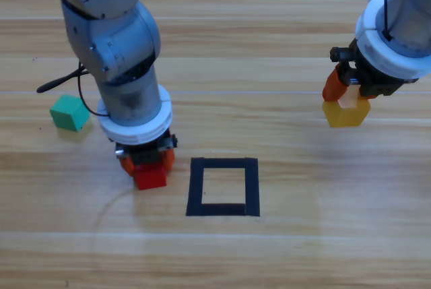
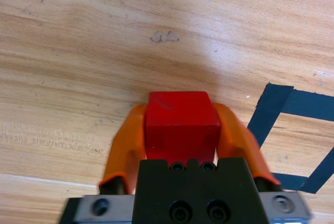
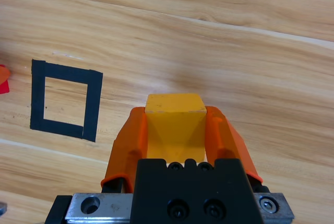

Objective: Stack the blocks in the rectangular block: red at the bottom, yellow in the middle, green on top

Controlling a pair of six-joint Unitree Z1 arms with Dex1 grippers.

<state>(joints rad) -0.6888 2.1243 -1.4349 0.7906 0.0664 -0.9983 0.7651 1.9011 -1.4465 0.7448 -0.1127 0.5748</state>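
Left of the tape square (image 1: 223, 187), green cube (image 1: 69, 113) sits beside the left arm.

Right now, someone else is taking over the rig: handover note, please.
Left end effector: shut on the red cube, just left of the black tape square.
Right end effector: shut on the yellow cube, off to the square's upper right.
Green cube: loose on the table, far left.
Done: two cubes gripped. Left: the whole stack; the square holds nothing.
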